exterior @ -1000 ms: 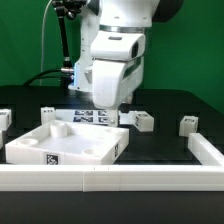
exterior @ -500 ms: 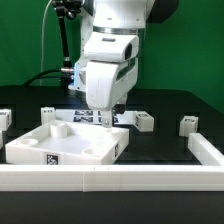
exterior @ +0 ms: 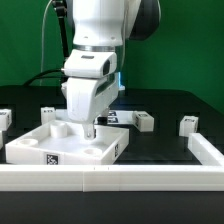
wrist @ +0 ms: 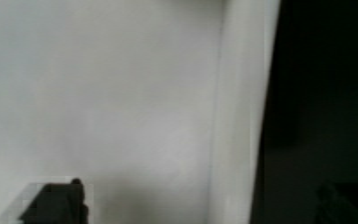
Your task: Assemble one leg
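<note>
Exterior view: I've got the gripper [exterior: 88, 129] low over the big white panel [exterior: 60, 146], toward its back edge.
Wrist view: fingertips [wrist: 51, 203] wide apart, the panel's back edge btwn them, holding nothing; white surface and black table behind.
First leg [exterior: 46, 113]: on the black table [exterior: 170, 142] behind the panel, ext. view's left.
Second leg [exterior: 142, 121]: just off the panel's corner, ext. view's right.
Third leg [exterior: 186, 124]: further right, well apart from the gripper.
Marker board [exterior: 112, 117]: partly hidden behind the arm.
</note>
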Robot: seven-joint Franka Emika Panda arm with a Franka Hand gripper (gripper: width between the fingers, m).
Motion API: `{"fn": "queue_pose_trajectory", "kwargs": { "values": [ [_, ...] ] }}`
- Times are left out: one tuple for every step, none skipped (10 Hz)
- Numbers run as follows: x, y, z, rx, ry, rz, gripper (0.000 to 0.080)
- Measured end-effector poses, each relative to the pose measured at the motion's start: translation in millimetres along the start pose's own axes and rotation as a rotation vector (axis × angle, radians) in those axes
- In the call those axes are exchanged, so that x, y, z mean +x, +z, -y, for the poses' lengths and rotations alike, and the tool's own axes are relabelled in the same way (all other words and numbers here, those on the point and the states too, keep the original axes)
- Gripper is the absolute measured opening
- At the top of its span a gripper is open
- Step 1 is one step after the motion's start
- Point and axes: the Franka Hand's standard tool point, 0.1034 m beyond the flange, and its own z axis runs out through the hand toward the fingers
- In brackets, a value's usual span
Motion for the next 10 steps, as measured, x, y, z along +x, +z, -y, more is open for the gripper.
{"fn": "queue_pose_trajectory", "kwargs": {
  "values": [
    [-0.7, 3.3, 2.0, 0.007, 0.001, 0.002, 0.065],
    [-1.1, 4.9, 2.9, 0.011, 0.001, 0.002, 0.0625],
    [-1.0, 4.7, 2.7, 0.011, 0.001, 0.002, 0.0496],
    [-1.0, 4.8, 2.8, 0.011, 0.001, 0.002, 0.0496],
    [-1.0, 4.8, 2.8, 0.011, 0.001, 0.002, 0.0301],
    [-1.1, 4.9, 2.8, 0.011, 0.001, 0.002, 0.0164],
    [-1.2, 4.9, 2.8, 0.011, 0.001, 0.002, 0.0164],
    [-1.3, 4.5, 2.0, 0.008, 0.002, 0.002, 0.0058],
    [-1.3, 4.5, 2.0, 0.007, 0.002, 0.002, 0.0058],
    [-1.3, 4.5, 2.0, 0.007, 0.002, 0.002, 0.0058]
  ]
}}
